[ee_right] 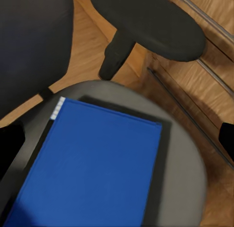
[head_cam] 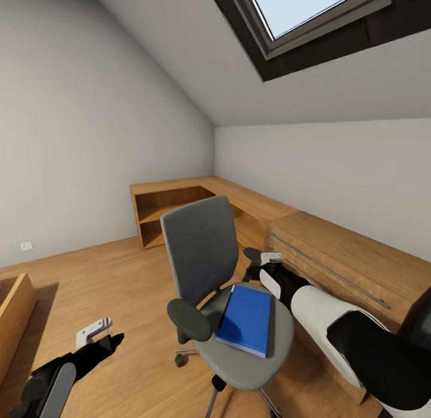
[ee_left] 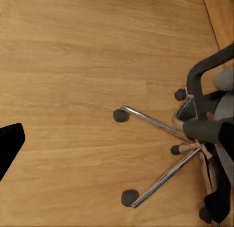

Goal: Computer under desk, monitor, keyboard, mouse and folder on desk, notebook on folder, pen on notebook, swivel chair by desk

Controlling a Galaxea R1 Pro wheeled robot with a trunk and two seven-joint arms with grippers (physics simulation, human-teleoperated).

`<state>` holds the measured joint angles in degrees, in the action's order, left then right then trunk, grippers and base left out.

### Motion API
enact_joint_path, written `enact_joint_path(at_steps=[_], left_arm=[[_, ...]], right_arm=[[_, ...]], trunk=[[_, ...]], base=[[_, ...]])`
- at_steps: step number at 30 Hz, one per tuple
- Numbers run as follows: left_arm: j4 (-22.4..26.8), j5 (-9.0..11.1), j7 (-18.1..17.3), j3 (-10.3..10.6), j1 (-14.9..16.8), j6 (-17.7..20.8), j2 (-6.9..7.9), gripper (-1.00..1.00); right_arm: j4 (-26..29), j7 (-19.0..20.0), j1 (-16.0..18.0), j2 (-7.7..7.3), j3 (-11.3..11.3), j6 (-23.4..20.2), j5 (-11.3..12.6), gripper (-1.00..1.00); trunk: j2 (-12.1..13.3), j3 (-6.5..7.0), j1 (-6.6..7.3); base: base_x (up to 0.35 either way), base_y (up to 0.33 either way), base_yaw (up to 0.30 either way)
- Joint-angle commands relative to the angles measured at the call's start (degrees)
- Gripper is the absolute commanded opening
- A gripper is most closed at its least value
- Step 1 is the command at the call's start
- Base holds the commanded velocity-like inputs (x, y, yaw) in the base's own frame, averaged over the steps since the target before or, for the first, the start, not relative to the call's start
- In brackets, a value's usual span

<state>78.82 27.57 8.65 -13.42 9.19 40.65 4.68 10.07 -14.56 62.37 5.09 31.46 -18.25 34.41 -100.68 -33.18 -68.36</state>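
1. Blue folder (head_cam: 245, 319) flat on the chair (head_cam: 206, 268) seat, lower centre of frame; smooth matte cover, pale page edge, rectangular.
2. Right claw (head_cam: 261, 263) poised beside the far armrest, just above the seat, likely lining up to lift the folder; open or closed: cannot tell.
3. Left claw (head_cam: 99, 340) at lower left, low over the wood-plank floor, holding nothing; fingers' spread unclear.
4. Grey fabric seat and back, black armrests, chrome star base with castors.
5. Light-wood drawer chest (head_cam: 347, 268) at right.

In the right wrist view, folder corner cut off — swivel chair (ee_left: 204, 134) seat cropped.
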Motion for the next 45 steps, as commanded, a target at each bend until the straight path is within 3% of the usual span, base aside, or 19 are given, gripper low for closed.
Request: enact_joint_path(at_steps=[1, 10, 29, 33, 34, 45], left_arm=[[-0.28, 0.58, 0.44, 0.03, 0.03, 0.20, 0.00, 1.00], [-2.59, 0.32, 0.48, -0.29, 0.03, 0.03, 0.53, 1.00], [-2.80, 0.38, 0.55, -0.73, 0.03, 0.03, 0.65, 1.00], [-2.65, 0.40, 0.50, -2.85, 0.03, 0.15, 0.59, 1.00], [-2.60, 0.45, 0.39, -4.42, 0.03, 0.22, 0.59, 1.00], [-2.62, 0.46, 0.32, -4.75, 0.03, 0.30, 0.61, 1.00]], right_arm=[[0.09, -0.37, 0.02, 0.00, 0.49, -0.27, 0.48, 1.00], [0.07, -0.60, -0.13, -0.10, 0.46, -0.20, 0.41, 1.00], [0.60, -0.77, -0.14, 0.24, 0.53, -0.24, 0.40, 1.00], [0.57, -0.81, -0.14, 0.23, 0.46, -0.29, 0.40, 1.00], [0.40, -0.78, -0.14, 0.27, 0.49, -0.28, 0.46, 1.00], [0.30, -0.82, -0.14, 0.13, 0.44, -0.28, 0.41, 1.00]], trunk=[[-0.03, -0.07, -0.02], [-0.03, -0.07, -0.02], [-0.03, -0.07, -0.02], [-0.03, -0.07, -0.02], [-0.03, -0.07, -0.02], [-0.03, -0.26, -0.02]], base=[[0.266, 0.000, 0.000], [0.223, 0.000, 0.000], [0.013, 0.000, 0.000], [0.000, 0.000, 0.000], [0.000, 0.000, 0.000], [0.000, 0.000, 0.000]])
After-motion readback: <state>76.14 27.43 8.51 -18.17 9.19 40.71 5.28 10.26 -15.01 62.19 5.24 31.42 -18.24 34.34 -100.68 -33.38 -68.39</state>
